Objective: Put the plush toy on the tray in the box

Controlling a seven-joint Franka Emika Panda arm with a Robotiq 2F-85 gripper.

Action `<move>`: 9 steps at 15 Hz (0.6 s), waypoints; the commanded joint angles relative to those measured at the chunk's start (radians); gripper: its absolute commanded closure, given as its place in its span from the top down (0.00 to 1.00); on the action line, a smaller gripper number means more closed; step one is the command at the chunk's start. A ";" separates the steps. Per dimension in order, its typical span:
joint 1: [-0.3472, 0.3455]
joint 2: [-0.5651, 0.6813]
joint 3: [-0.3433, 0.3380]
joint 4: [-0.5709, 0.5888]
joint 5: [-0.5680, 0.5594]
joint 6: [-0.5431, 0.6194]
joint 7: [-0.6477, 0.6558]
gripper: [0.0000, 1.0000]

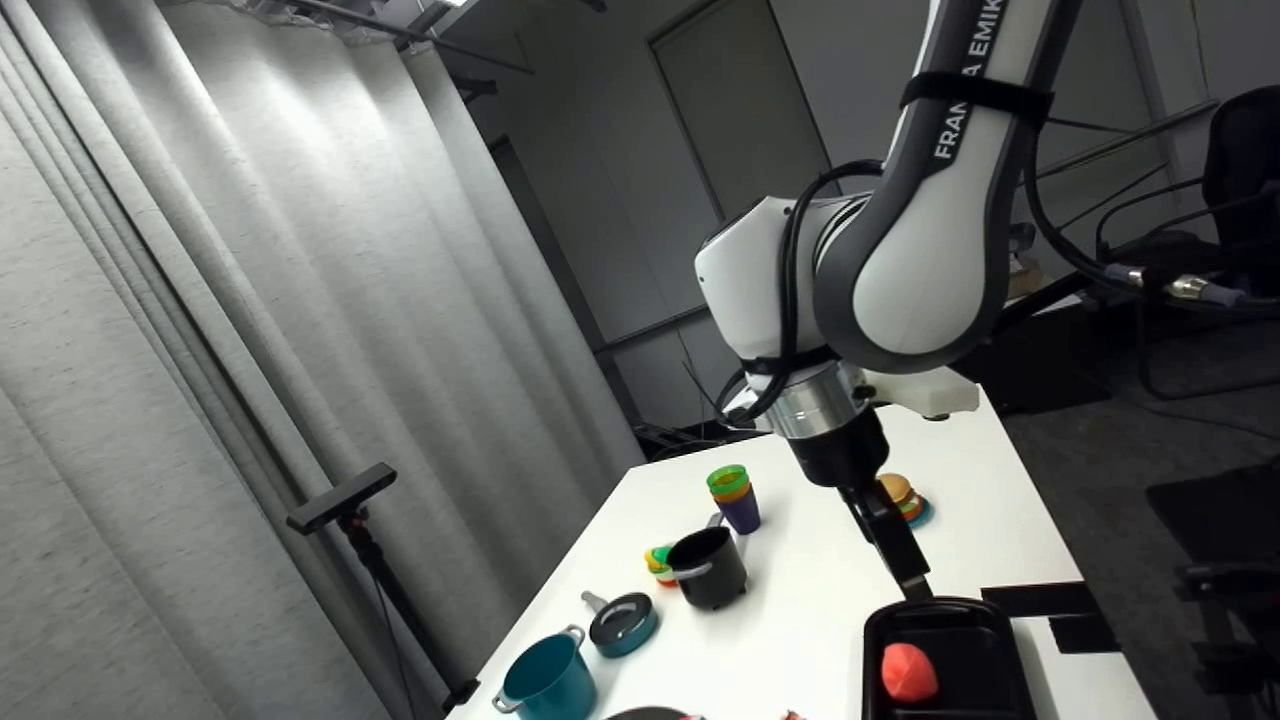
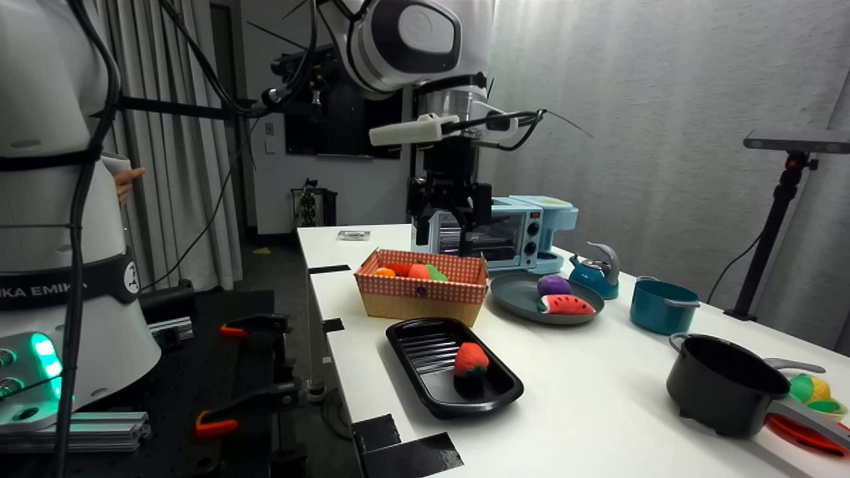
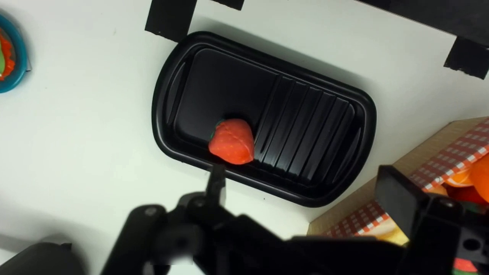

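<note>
The plush toy [image 2: 471, 359], a red-orange strawberry with a green base, lies in the black tray [image 2: 425, 355]. In the wrist view the toy [image 3: 232, 141] lies near the tray's lower rim, beside the ribs of the tray [image 3: 233, 82]. Both also show in an exterior view, the toy [image 1: 908, 672] and the tray [image 1: 965, 640]. The box [image 2: 425, 300], red-checked and tan with toy food inside, stands beside the tray; its edge shows in the wrist view [image 3: 470, 143]. My gripper [image 2: 445, 238] is open and empty above the table. In the wrist view the gripper's fingers [image 3: 303, 172] are wide apart.
A grey plate [image 2: 514, 292] with purple and watermelon toys stands beside the box. A blue toaster oven [image 2: 511, 229], teal kettle [image 2: 596, 275], teal pot [image 2: 664, 309] and dark pot [image 2: 720, 388] stand around. A burger toy [image 1: 902, 497] and stacked cups [image 1: 738, 500] are further off.
</note>
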 commanded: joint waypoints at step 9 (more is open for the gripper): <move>-0.029 0.147 0.004 0.075 0.098 0.039 0.045 1.00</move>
